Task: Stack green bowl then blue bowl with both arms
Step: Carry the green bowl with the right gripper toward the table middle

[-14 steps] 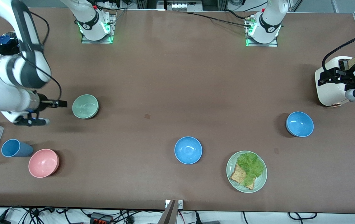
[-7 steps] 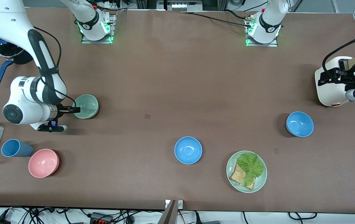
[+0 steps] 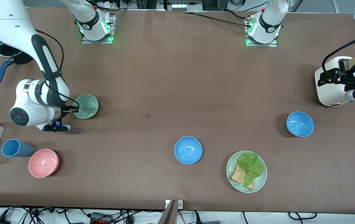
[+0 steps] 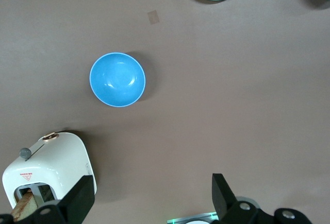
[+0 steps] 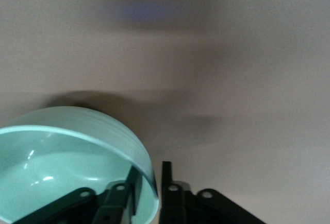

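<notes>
The green bowl (image 3: 86, 106) lies toward the right arm's end of the table. One blue bowl (image 3: 188, 150) lies beside the plate (image 3: 259, 183), nearer the front camera than the other blue bowl (image 3: 300, 124), which is near the toaster (image 3: 331, 84).

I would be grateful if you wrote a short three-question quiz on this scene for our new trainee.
1. True or false: the right end effector has one finger inside the green bowl's rim and one outside.
2. Which of the two blue bowls lies nearer the front camera: A, the one by the plate of lettuce and bread, or B, the one by the toaster?
3. Fill in: the left end effector waits over the ____.

Key
1. True, as the right wrist view shows.
2. A; B lies farther.
3. Toaster, at the left arm's end of the table.
</notes>
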`<action>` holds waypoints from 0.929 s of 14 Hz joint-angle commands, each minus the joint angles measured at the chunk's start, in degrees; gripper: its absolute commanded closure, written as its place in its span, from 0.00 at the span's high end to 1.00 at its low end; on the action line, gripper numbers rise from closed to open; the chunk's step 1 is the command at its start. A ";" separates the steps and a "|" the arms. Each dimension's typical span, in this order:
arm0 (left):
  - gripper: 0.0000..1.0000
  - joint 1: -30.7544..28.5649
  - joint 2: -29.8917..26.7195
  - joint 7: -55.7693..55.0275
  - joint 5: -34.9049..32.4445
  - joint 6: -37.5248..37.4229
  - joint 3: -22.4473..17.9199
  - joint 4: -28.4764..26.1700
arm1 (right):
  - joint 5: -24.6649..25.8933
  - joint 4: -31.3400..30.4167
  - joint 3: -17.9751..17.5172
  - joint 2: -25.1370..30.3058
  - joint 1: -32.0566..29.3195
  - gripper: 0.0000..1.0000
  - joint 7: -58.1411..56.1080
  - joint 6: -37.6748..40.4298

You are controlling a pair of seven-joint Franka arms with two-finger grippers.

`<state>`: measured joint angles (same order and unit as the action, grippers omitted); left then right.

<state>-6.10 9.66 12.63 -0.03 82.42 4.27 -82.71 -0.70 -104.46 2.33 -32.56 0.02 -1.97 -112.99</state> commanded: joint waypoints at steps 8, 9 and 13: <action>1.00 -0.14 -0.26 0.46 0.65 -0.33 -0.14 -0.35 | -11.34 13.22 -10.94 -0.48 5.23 0.00 3.35 14.20; 1.00 -0.22 -0.34 0.46 0.65 -0.33 -0.14 -0.35 | -11.34 13.84 -11.03 -0.75 8.21 0.00 6.50 12.89; 1.00 -0.14 -0.26 0.38 0.47 -0.33 -0.14 -0.35 | -11.52 13.93 -11.03 -1.19 21.13 0.00 20.55 9.64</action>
<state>-6.12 9.73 12.63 -0.03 82.42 4.24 -82.74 -11.59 -91.85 -9.26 -32.64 15.81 11.87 -102.81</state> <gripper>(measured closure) 0.000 0.952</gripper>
